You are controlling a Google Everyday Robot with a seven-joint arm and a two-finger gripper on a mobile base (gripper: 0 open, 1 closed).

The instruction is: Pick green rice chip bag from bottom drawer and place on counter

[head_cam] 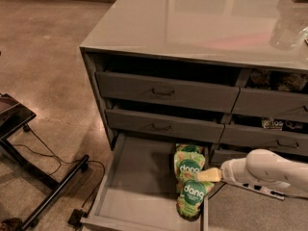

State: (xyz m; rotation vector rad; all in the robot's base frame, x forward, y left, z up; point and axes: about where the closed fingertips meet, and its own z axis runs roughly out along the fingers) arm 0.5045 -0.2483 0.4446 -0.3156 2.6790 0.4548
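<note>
The bottom drawer (134,186) is pulled open, a grey box with a flat floor. Two alike light-green "dang" pouches lie along its right side, one farther back (188,163) and one nearer the front (193,198). My gripper (208,175), with pale yellow fingertips, comes in from the right on a white arm (269,173). It sits at the right edge of the pouches, where the two overlap. The counter (202,18) is the glossy grey top above.
Partly open grey drawers with dark handles sit above the open drawer. A clear object (288,30) stands on the counter's right side. A black stand (29,143) with cables is on the brown floor at left.
</note>
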